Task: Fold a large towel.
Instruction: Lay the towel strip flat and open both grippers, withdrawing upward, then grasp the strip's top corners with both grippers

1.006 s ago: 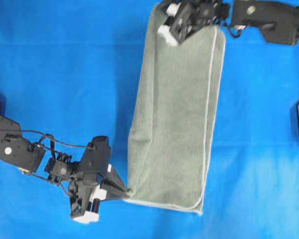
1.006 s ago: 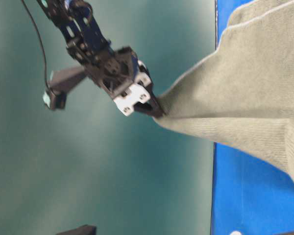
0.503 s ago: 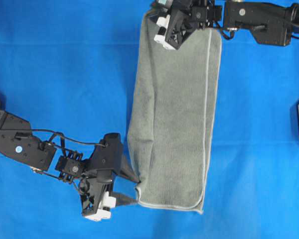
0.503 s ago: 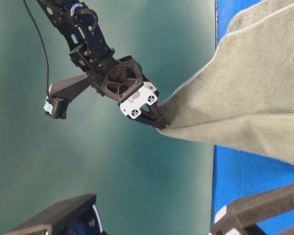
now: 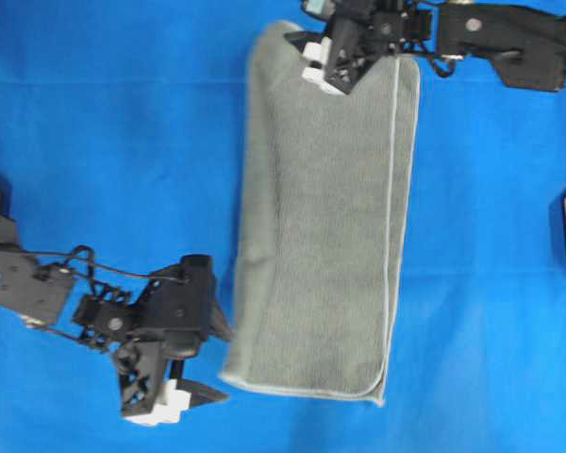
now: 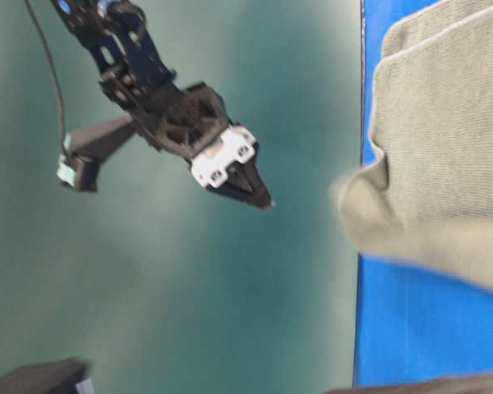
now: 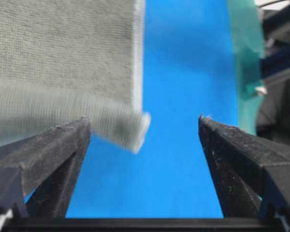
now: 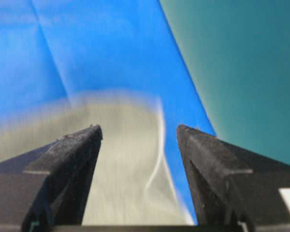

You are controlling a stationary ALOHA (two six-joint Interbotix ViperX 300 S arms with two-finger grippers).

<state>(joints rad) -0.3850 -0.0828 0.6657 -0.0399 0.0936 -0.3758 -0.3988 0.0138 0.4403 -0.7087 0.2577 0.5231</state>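
Both the left gripper (image 5: 200, 363) and right gripper (image 5: 332, 58) gape wide, holding nothing; the towel (image 5: 325, 226) looks soft and floppy, so I'd pinch its hemmed corners.

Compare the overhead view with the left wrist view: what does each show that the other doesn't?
Only the overhead shows the whole folded towel, the right gripper over its far end, and both arms. Only the left wrist view shows the left gripper open wide with a blurred towel corner loose between the fingers, ungripped. Both show towel, hem and blue table covering.
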